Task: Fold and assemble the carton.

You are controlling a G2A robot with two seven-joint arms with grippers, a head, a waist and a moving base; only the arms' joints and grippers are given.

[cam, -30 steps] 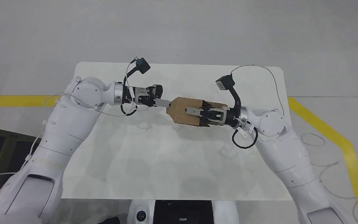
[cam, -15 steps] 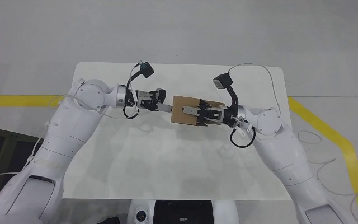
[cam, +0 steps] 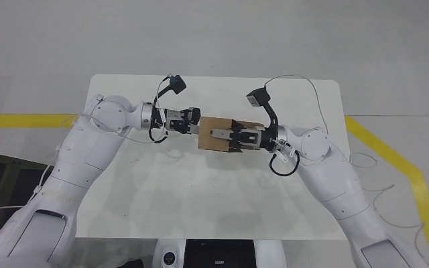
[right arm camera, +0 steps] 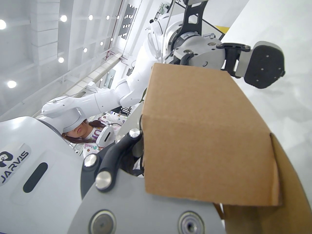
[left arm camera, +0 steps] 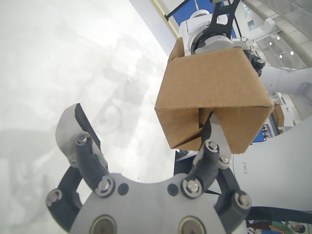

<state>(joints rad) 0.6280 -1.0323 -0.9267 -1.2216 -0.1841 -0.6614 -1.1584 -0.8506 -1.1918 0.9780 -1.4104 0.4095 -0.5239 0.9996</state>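
Centre frame: right tool (cam: 236, 136) pinches the carton (cam: 216, 134); left tool (cam: 198, 120), spread, has one finger inside its open end.

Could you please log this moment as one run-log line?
carton: squared, end open | right gripper: shut on carton | left gripper: open, one finger inside open end
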